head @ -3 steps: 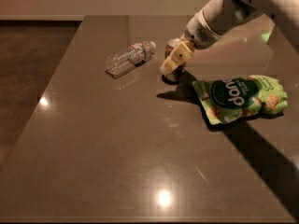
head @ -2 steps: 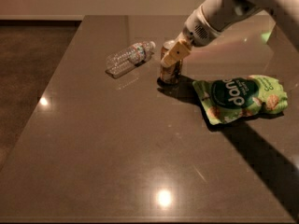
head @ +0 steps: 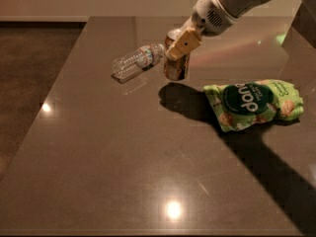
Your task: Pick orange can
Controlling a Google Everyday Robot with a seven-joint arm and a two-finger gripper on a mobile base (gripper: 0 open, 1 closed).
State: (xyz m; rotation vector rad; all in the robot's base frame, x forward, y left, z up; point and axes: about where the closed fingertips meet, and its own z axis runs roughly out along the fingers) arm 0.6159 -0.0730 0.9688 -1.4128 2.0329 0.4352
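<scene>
Update: orange can (head: 176, 69) is off the bench (head: 98, 172) now. A second ago it sat on the surface with the pincer (head: 180, 44) closing in on its top. Now it hangs in the upper middle of the frame, tilted slightly, with a clear gap between its base and its shadow (head: 178, 96) below. So the grasp took and the lift is underway; my read is the pick is basically done, pending a bit more clearance.

Pincer: comes in from the upper right and is clamped on the can's upper half. One beige finger lies across the near side by the rim; the other is hidden behind the can. The opening is no wider than the can itself.

Neighbours haven't moved: clear bottle (head: 136, 62) lies on its side just left of the can, green snack bag (head: 253, 104) is at lower right, neither touching the can.

Risk: the grip is high on the can and it's tilted, so it could swing or slip.
</scene>
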